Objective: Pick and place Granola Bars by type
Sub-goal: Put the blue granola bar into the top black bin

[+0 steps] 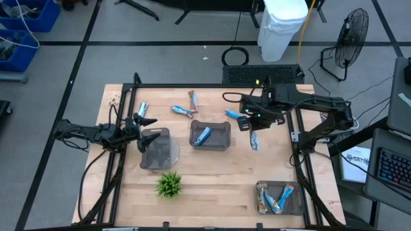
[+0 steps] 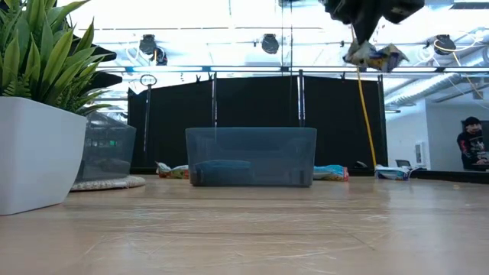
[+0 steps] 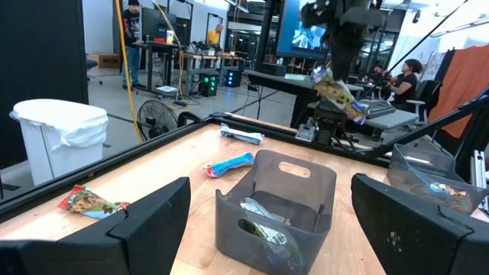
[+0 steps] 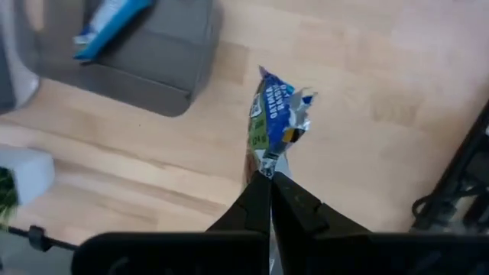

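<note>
My right gripper (image 1: 249, 126) is over the table's right half, right of the middle tray (image 1: 226, 145), shut on a blue-and-green-wrapped granola bar (image 4: 276, 114), seen in the low view as the bar (image 2: 374, 55) high above the table. My left gripper (image 1: 142, 123) is open, at the far end of the left tray (image 1: 158, 153), touching nothing. The middle tray holds one blue bar (image 1: 203, 135). Several loose bars lie flat on the far half of the table, such as one (image 1: 182, 111), another (image 1: 192, 99) and a silver-grey one (image 1: 142, 108). My right gripper pinches the bar by the crimped end of its wrapper (image 4: 267, 166) between the two fingertips (image 4: 257, 191), coming from above and pointing down. The bar is lifted clear of the table and hangs below the fingers, its free end (image 4: 267, 76) lowest.
A third tray (image 1: 259, 192) at the near right corner holds several bars. A small green plant in a white pot (image 1: 169, 185) stands near the table's near edge. A black frame (image 1: 192, 86) rims the table. People (image 2: 467, 145) are in the room beyond.
</note>
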{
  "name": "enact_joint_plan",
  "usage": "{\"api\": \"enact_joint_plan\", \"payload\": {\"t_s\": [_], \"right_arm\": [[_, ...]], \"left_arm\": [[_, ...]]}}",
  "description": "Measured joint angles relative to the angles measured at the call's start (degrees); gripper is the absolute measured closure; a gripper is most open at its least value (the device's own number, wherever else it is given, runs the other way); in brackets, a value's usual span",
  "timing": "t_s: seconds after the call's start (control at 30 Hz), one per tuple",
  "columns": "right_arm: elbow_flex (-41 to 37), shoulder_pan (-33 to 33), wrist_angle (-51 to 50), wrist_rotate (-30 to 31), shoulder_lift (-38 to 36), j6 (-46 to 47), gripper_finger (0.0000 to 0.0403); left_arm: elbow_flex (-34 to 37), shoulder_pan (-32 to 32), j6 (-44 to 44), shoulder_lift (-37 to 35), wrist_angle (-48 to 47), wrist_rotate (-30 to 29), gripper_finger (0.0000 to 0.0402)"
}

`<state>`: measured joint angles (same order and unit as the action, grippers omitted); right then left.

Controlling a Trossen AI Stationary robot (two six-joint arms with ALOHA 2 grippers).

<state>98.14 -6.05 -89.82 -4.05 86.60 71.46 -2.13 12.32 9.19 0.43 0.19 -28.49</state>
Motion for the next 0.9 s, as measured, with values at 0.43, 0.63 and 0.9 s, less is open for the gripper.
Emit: {"api": "enact_joint_plan", "payload": {"t_s": [0.43,0.63,0.9], "right_arm": [[0.93,0.93,0.36,2.76,-5.79,0.22,0.0403],[-0.33,0.62,9.84,3.44,-5.82,-1.17,0.0403],[-10.68,-1.92,36.22,1.86,-5.68,-1.43,0.0403]], "left_arm": [[0.0,-0.02,-0.02,0.0,0.0,0.0,0.0041],[0.0,-0.02,0.0,0.0,0.0,0.0,0.0041],[0.01,-0.01,0.0,-0.01,0.0,0.0,0.0041]]}}
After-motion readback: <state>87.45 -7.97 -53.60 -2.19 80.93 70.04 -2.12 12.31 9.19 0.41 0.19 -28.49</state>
